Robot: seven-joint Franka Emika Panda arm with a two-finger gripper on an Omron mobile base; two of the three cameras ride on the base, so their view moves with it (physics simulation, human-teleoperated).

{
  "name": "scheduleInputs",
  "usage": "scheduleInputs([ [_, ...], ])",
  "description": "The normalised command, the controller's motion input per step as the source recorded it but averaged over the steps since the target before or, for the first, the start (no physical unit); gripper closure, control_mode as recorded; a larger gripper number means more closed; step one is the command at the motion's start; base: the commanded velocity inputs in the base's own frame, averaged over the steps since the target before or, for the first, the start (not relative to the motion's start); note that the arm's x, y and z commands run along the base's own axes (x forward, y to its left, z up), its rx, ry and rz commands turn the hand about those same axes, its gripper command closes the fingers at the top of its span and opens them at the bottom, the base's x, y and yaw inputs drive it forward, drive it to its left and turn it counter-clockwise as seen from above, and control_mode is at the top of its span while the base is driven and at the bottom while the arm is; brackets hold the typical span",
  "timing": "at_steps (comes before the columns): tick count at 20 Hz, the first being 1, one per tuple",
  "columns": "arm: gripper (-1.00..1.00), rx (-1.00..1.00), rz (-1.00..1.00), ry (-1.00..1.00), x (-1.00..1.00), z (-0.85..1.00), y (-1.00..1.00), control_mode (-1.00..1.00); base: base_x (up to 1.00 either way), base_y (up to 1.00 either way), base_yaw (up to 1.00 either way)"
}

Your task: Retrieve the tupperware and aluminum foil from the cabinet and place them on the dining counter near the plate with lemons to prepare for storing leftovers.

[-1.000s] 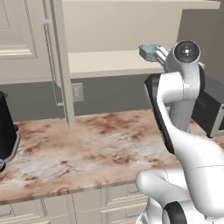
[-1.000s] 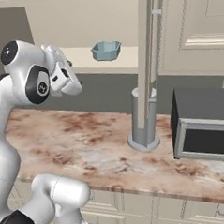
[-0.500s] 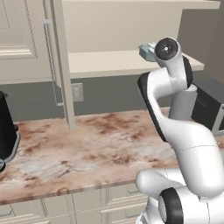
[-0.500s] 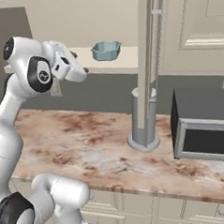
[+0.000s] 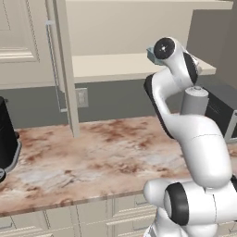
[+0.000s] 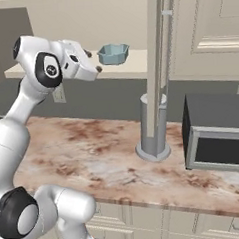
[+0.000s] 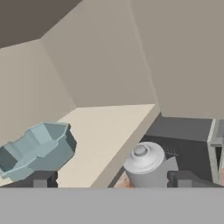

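Right, left base view: tupperware peeks past my wrist on the cabinet shelf. Right base view: my gripper at its 9 o'clock, apart. Hand view: jaws spread, tub at 8 o'clock; I'd recentre before closing.

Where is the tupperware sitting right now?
The tupperware sits on the open cabinet's shelf, just ahead of the open gripper in the right base view. In the hand view it lies at lower left, by one fingertip.
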Motion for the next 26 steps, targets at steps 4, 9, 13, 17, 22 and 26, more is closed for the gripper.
scheduleInputs([
  [4,-1.0,0.0,-0.05,0.01,0.14,0.06,-0.18,-1.0,0.0,0.0,0.0],
  [9,-1.0,0.0,0.0,0.05,0.26,0.05,-0.02,-1.0,0.0,0.0,0.0],
  [13,-1.0,0.0,0.0,0.08,0.42,0.0,0.0,-1.0,0.0,0.0,0.0],
  [17,-1.0,0.0,0.0,0.08,0.49,0.0,0.0,-1.0,0.0,0.0,0.0],
  [22,-1.0,0.02,0.0,0.04,0.53,0.0,0.0,-1.0,0.0,0.0,0.0],
  [26,-1.0,0.02,0.0,0.03,0.47,-0.04,0.0,-1.0,0.0,0.0,0.0],
])
